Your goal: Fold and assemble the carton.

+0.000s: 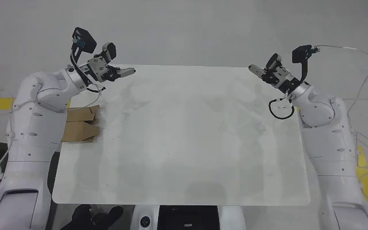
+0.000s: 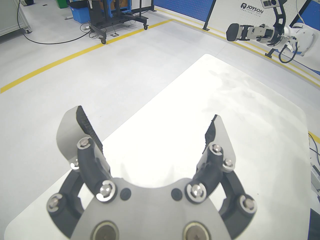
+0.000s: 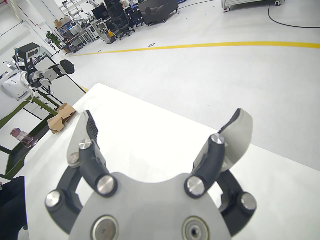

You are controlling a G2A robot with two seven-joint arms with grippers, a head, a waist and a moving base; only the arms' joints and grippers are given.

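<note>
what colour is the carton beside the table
Plain brown cardboard carton, clearest in the top view.

There was one white table [image 1: 184, 172], two grippers, namely the left gripper [image 2: 147, 113] and the right gripper [image 3: 163, 112], each with two spread fingers [image 2: 87, 128], what looked like two flattened brown cardboard cartons [image 1: 80, 123] lying together, and one pinkish translucent bottle [image 3: 22, 136].

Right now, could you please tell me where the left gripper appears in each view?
Top view: left gripper at the white table's far corner, robot's left.
Left wrist view: left gripper close up, fingers open.
Right wrist view: left gripper far off, beyond the carton.
Shared landmark: that table.
</note>
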